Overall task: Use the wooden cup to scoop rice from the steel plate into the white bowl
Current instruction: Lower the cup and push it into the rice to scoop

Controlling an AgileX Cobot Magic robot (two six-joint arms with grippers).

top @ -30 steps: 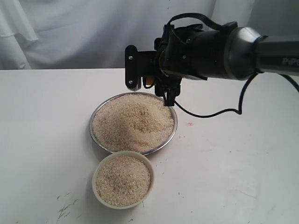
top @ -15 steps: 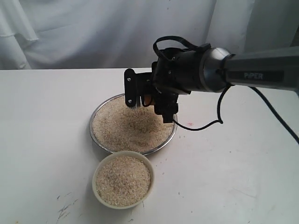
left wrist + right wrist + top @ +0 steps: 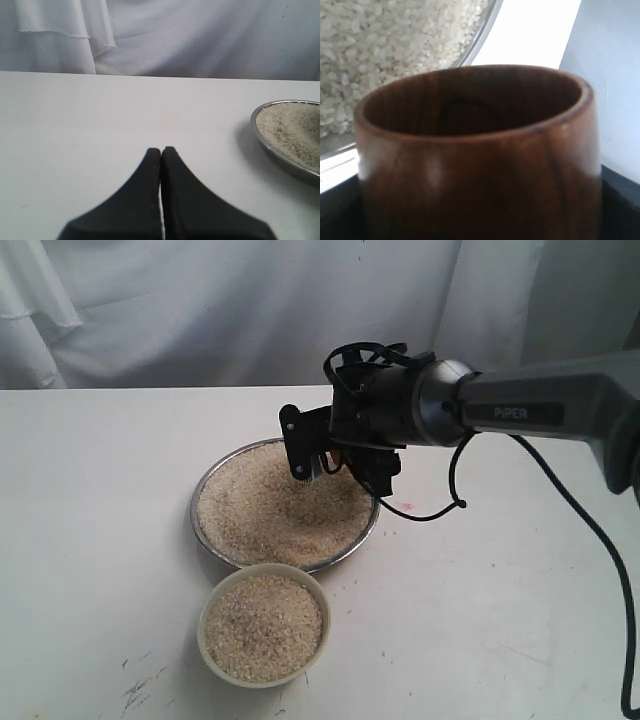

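Scoop step: my right gripper (image 3: 338, 462) clamps the empty wooden cup (image 3: 475, 150) low over rice (image 3: 270, 510) in the steel plate (image 3: 196, 523); next I should dip it, then swing to the white bowl (image 3: 204, 620).

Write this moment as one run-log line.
right gripper: holds empty cup at plate rim | left gripper: shut | bowl: rice inside

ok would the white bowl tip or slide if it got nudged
Probably slide rather than tip: the bowl sits low and wide on the smooth table. Filled with rice nearly to the rim, it's likely heavy for its size, and a hard shove might spill grains. The thick rim suggests ceramic, so perhaps chippable.
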